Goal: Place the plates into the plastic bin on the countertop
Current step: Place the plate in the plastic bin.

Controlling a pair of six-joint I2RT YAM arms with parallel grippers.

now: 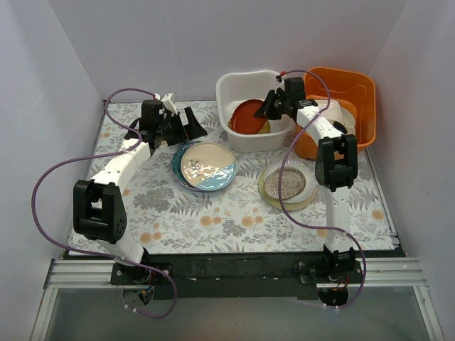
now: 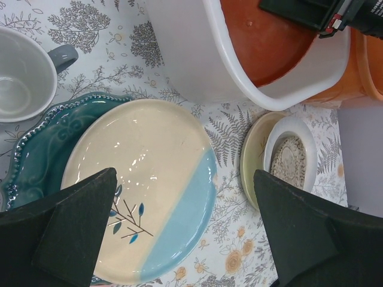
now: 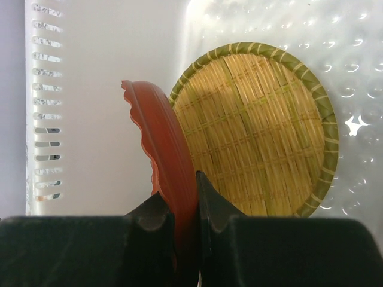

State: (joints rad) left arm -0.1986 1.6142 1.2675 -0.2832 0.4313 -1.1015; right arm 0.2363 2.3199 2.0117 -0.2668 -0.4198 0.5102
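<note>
Right gripper (image 3: 182,191) pinches scalloped red plate (image 3: 167,149) above yellow woven plate (image 3: 257,128) inside white plastic bin (image 1: 257,142); left gripper (image 2: 184,173) gapes empty; other plates (image 1: 207,165) wait outside it

I see the white plastic bin (image 1: 226,89) at the far middle of the fern-print countertop (image 1: 227,213). A yellow woven plate (image 3: 257,131) lies flat inside, and the wavy-rimmed red plate (image 3: 164,143) is tilted over it, pinched by my right gripper (image 3: 182,191). Nearer, on the left, a cream-and-blue plate (image 1: 207,165) rests on a teal plate (image 2: 36,149). To the right, a speckled plate (image 1: 288,182) sits on a cream-green plate (image 2: 250,161).
</note>
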